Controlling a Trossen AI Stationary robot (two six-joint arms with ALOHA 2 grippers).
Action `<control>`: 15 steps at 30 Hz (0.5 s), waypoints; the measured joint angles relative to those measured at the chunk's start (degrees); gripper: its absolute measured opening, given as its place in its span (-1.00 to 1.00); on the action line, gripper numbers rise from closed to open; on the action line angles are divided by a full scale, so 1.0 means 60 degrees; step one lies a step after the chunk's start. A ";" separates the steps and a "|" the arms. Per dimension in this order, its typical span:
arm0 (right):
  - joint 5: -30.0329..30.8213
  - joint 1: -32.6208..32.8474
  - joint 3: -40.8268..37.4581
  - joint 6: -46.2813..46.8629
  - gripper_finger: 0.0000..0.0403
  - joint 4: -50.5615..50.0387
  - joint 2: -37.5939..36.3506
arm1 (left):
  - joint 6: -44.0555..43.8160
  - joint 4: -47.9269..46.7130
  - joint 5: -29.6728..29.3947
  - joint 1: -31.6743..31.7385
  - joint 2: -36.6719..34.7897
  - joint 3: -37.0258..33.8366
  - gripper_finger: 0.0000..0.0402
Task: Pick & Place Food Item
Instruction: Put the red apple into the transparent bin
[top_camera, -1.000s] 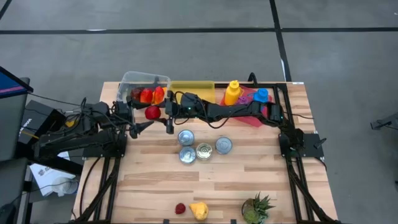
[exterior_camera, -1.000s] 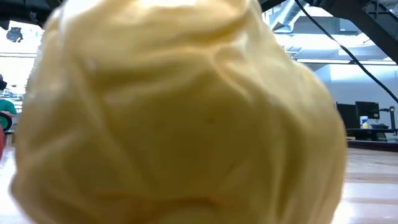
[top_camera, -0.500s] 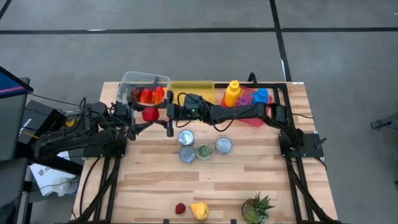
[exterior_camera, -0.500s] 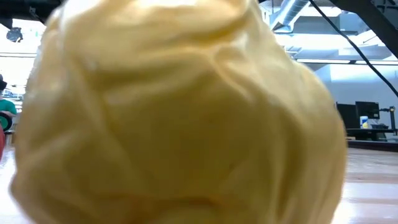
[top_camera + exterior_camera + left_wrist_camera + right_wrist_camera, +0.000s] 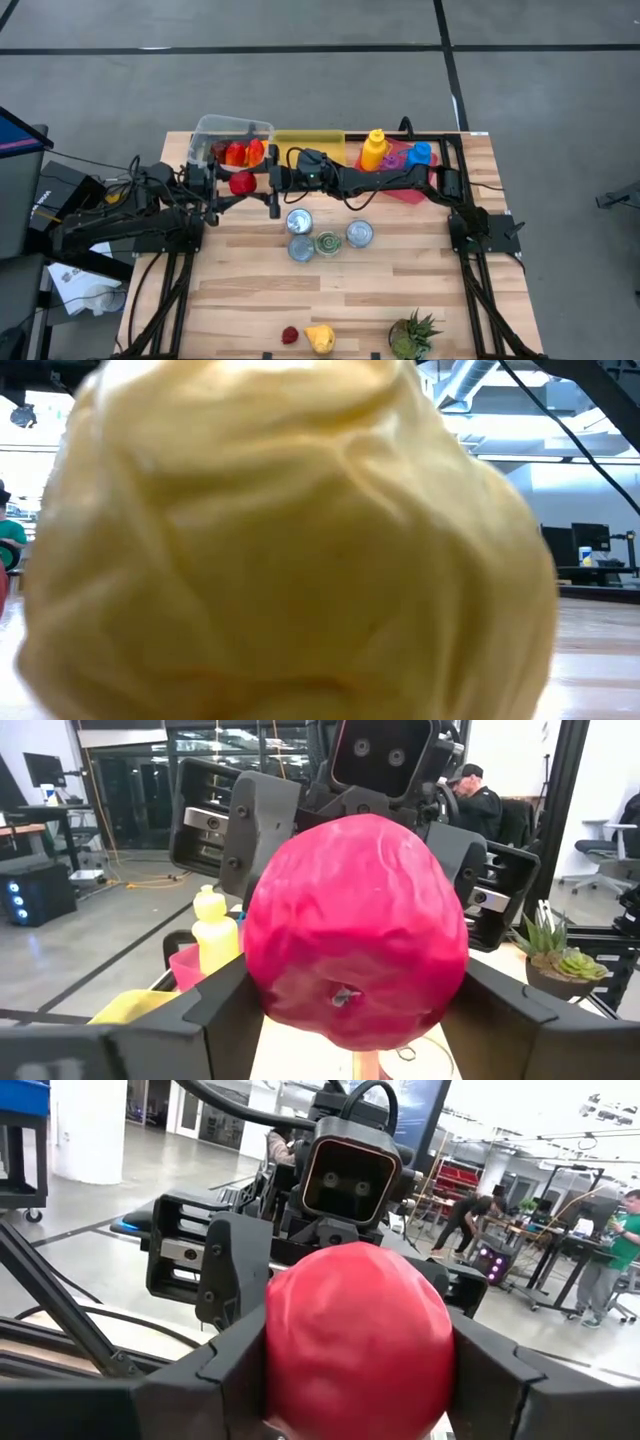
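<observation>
The left gripper [image 5: 232, 192] and right gripper [image 5: 265, 181] meet head-on, both clamped on the red apple [image 5: 242, 183] held between them above the counter [image 5: 400, 280]. Just beside it stands a clear bin [image 5: 215, 128] holding red and orange food.

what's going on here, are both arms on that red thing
It looks like a handover. Both arms meet near the table's back edge with a red apple-like food item between them. The right hand has its fingers on either side of it, and the left hand brackets it from the opposite side. A clear container of red food sits just behind.
</observation>
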 joint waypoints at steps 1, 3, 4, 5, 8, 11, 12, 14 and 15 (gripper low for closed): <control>-0.0007 0.0000 0.0000 0.0007 0.14 -0.0004 0.0000 | 0.0007 0.0000 0.0006 0.0000 0.0000 0.0000 0.20; -0.0037 0.0000 0.0000 0.0030 0.16 -0.0008 0.0000 | 0.0017 0.0000 0.0006 0.0000 0.0000 -0.0007 0.20; -0.0038 0.0000 0.0000 0.0033 0.17 -0.0027 0.0000 | 0.0021 -0.0003 0.0010 0.0000 0.0000 -0.0007 0.20; -0.0038 0.0000 0.0000 0.0035 0.17 -0.0053 0.0000 | 0.0017 -0.0007 0.0006 0.0000 0.0000 -0.0007 0.20; -0.0040 0.0000 0.0015 0.0150 0.18 -0.0182 0.0000 | -0.0008 -0.0036 0.0004 0.0000 0.0002 -0.0017 0.20; -0.0040 0.0000 0.0018 0.0317 0.20 -0.0272 0.0000 | -0.0048 -0.0051 0.0042 0.0000 0.0004 -0.0022 0.20; -0.0040 0.0000 0.0022 0.0366 0.22 -0.0298 0.0000 | -0.0048 -0.0057 0.0060 0.0000 0.0007 -0.0025 0.20; -0.0062 0.0009 0.0022 0.0390 0.28 -0.0319 0.0000 | -0.0054 -0.0088 0.0096 0.0000 0.0011 -0.0025 0.19; -0.0079 0.0016 0.0026 0.0386 0.31 -0.0318 0.0000 | -0.0077 -0.0098 0.0134 0.0000 0.0015 -0.0029 0.19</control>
